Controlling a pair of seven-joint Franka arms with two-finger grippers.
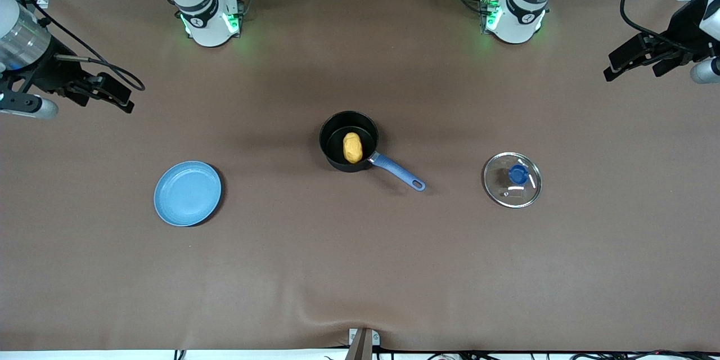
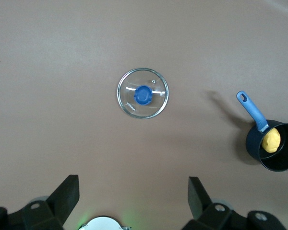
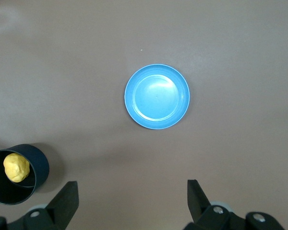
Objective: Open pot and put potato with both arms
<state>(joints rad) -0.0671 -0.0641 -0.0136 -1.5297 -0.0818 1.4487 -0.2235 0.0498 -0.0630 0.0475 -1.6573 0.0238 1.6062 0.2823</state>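
The black pot [image 1: 349, 140] stands uncovered at the table's middle, its blue handle [image 1: 397, 171] pointing toward the front camera and the left arm's end. The yellow potato [image 1: 352, 147] lies inside it. The glass lid [image 1: 512, 179] with its blue knob lies flat on the table toward the left arm's end. My left gripper [image 1: 633, 67] hangs open and empty high over that end of the table; its wrist view shows the lid [image 2: 143, 93], the pot [image 2: 273, 147] and the potato [image 2: 271, 140]. My right gripper [image 1: 115, 93] hangs open and empty over the right arm's end; its wrist view shows the pot [image 3: 17, 175] and the potato [image 3: 16, 167].
A flat blue plate [image 1: 187, 193] lies toward the right arm's end of the table, also in the right wrist view [image 3: 156, 96]. Brown cloth covers the table [image 1: 360, 270]. The arms' bases stand along the table's edge farthest from the front camera.
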